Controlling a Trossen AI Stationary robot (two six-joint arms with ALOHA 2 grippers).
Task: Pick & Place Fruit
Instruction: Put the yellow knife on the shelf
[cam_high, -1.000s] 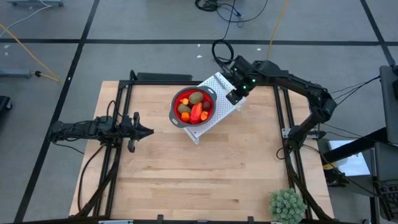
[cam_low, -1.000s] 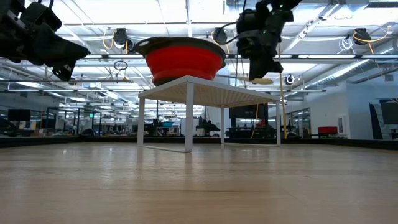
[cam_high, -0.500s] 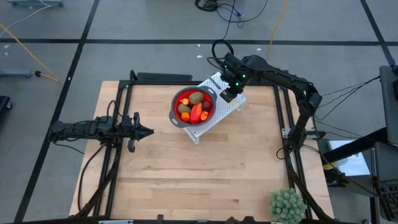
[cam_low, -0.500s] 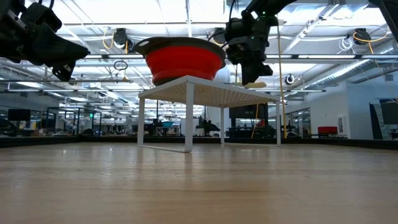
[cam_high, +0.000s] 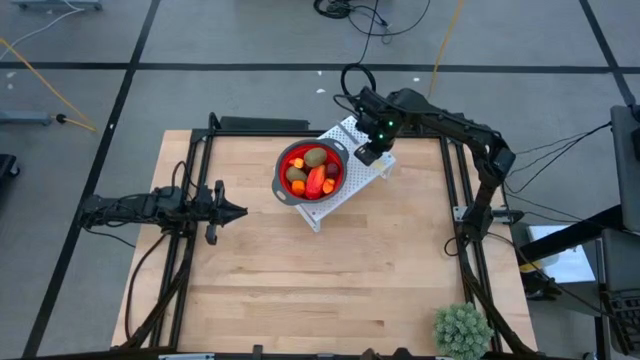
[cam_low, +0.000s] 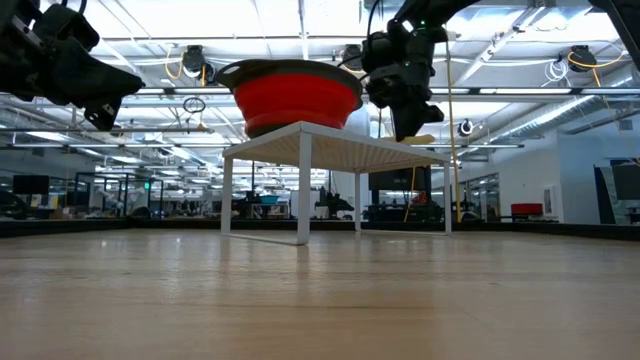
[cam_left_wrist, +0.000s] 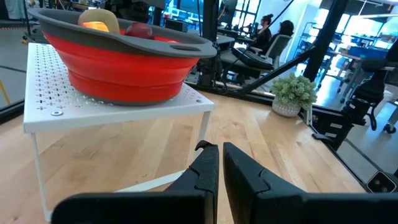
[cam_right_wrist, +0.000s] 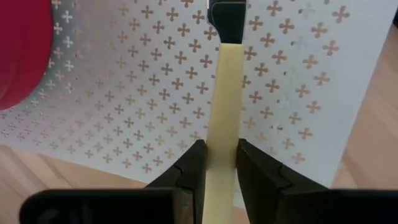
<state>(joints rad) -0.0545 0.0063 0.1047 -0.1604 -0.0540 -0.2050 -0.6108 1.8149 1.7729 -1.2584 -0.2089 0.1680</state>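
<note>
A red bowl with a grey rim stands on a white perforated stand at the table's far middle. The fruit lies in it: an olive-brown oval, a longer red-orange piece and small orange ones. My right gripper hovers over the stand's bare part to the right of the bowl, shut on a pale yellow stick with a dark tip. My left gripper waits shut and level at the table's left, aimed at the stand. My right gripper pinches the pale yellow stick between its two fingers, on the stick's two long sides away from the dark tip. The fingers come steeply from above and lie across the stick. It lies about level under them; whether it touches the stand I cannot tell.
A spiky green plant ball sits at the table's near right corner. Black frame rails run along both sides of the table. Bare wood spreads in front of the stand. People sit in the room beyond.
My right gripper has carried the stick a little toward the table's left, closer to the bowl, has sunk slightly toward the stand and tipped more steeply down. The stick has stayed level in the hold.
</note>
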